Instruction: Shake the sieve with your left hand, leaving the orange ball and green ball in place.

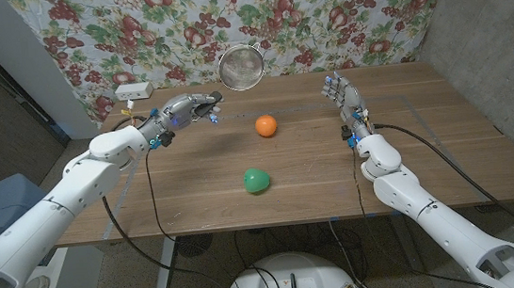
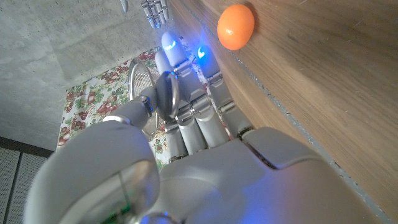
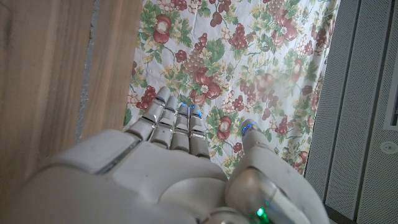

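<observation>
Now your left hand (image 1: 186, 109) holds the sieve (image 1: 241, 67) by its handle, with the fingers closed around it, and the round mesh bowl is raised above the far edge of the wooden table (image 1: 401, 163), in front of the flowered cloth (image 1: 358, 11). From the left wrist camera you can see the metal handle passing between the thumb and the fingers (image 2: 186, 118), and part of the mesh rim behind them. The orange ball (image 1: 266, 125) lies on the table near the middle, a little to the right of your left hand and not touching it. The green ball (image 1: 257, 180) lies nearer to the robot, well apart from the orange one. Your right hand (image 1: 348, 102) holds nothing; its fingers are straight and apart, and it stands at the right side of the table, away from the 2 balls.
</observation>
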You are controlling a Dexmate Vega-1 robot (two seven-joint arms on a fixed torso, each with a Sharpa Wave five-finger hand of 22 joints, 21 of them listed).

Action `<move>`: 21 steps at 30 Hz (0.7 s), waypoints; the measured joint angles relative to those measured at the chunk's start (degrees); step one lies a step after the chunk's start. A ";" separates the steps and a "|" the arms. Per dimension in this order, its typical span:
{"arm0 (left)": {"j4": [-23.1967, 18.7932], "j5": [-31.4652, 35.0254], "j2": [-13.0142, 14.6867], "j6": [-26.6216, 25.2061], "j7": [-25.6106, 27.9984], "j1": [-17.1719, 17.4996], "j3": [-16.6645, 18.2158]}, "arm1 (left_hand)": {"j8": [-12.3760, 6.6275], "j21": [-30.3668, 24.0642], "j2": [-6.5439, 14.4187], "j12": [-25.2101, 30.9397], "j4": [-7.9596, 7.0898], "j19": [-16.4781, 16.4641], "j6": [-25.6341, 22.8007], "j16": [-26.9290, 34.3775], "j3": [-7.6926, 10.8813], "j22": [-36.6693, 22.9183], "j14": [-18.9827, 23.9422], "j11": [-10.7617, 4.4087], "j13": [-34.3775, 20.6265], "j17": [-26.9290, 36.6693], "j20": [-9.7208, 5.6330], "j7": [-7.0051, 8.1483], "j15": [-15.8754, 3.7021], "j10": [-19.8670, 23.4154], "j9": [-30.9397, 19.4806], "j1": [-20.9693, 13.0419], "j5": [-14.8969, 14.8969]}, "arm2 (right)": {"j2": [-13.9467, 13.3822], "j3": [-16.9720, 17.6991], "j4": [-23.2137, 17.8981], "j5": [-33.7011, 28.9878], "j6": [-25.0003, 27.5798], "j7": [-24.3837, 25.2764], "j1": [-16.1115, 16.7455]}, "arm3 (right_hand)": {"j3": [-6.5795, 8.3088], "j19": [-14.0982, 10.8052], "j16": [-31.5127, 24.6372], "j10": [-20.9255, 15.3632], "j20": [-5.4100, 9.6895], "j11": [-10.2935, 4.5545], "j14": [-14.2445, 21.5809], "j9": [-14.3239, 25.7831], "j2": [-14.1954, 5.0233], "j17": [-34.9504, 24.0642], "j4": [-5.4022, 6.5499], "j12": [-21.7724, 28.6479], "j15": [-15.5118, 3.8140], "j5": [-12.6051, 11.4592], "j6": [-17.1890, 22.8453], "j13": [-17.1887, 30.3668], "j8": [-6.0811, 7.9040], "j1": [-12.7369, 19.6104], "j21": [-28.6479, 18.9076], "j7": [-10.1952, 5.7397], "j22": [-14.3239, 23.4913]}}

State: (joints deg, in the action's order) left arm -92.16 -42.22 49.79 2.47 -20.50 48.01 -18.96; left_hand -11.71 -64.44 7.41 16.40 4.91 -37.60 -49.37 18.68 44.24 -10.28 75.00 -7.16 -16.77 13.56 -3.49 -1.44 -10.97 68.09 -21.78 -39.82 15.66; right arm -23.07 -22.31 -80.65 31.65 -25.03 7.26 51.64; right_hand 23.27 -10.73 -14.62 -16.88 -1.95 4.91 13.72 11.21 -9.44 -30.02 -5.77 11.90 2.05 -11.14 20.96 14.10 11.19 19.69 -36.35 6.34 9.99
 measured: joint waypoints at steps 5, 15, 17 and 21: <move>-1.44 -0.99 0.48 -2.66 1.84 0.59 0.33 | 0.00 -0.43 0.00 -0.31 1.30 -0.53 0.00 0.00 0.43 -0.28 0.22 -0.01 0.64 -0.04 -0.08 0.00 -0.22 0.00 0.26 0.00 -0.98 | -0.06 0.02 -0.01 0.08 0.12 -0.10 0.01 | 0.00 0.00 0.00 0.00 0.00 0.00 0.00 0.00 0.00 0.00 0.00 0.00 0.00 0.00 0.00 0.00 0.00 0.00 0.00 0.00 0.00; -3.66 -4.06 1.49 -9.47 4.60 1.16 0.70 | 0.01 -1.70 -0.26 -0.43 2.64 -1.74 0.82 0.62 1.29 -0.27 0.32 0.33 1.83 -0.52 -0.31 -0.83 -0.32 0.34 1.00 -0.26 -3.29 | -0.11 0.08 0.06 0.32 0.18 -0.39 0.02 | 0.00 0.00 -0.22 0.00 0.00 0.00 0.00 0.00 0.00 0.29 0.00 0.00 0.00 0.00 0.00 0.01 0.00 0.00 0.00 0.00 0.00; -3.98 -4.59 1.60 -10.53 5.02 1.22 0.76 | 0.29 -2.05 -0.56 -0.50 2.92 -2.19 0.53 0.62 1.57 -0.27 0.53 0.52 2.15 -0.53 -0.13 -1.15 -0.52 0.88 1.24 -0.56 -3.80 | -0.13 0.09 0.07 0.34 0.18 -0.40 0.04 | 0.00 0.00 -0.22 0.00 0.00 0.00 0.00 0.00 0.00 0.29 0.00 0.00 0.00 0.00 0.00 0.01 0.00 0.00 0.00 0.00 0.00; -4.79 -5.71 1.93 -12.52 5.99 1.51 1.05 | 0.30 -2.14 -0.55 -0.50 3.14 -2.36 0.83 0.62 1.79 -0.27 0.63 0.72 2.55 -0.79 -0.30 -1.48 -0.61 1.08 1.36 -0.55 -4.29 | -0.18 0.10 0.08 0.36 0.20 -0.41 0.11 | 0.00 0.00 -0.22 0.00 0.00 0.00 0.00 0.00 0.00 0.28 0.00 0.00 0.00 0.00 0.00 0.01 0.00 0.00 0.00 0.00 0.00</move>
State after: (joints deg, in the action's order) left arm -96.95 -47.92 51.72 -10.05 -14.51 49.52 -17.91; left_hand -11.41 -66.58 6.85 15.89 8.05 -39.95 -48.54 19.30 46.03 -10.55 75.63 -6.43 -14.22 12.77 -3.79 -2.92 -11.59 69.17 -20.42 -40.38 11.37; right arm -23.25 -22.20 -80.58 32.01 -24.83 6.85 51.74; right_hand 23.26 -10.73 -14.84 -16.88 -1.95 4.91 13.72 11.21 -9.44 -29.74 -5.77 11.90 2.05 -11.14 20.96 14.11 11.19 19.69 -36.35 6.34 9.99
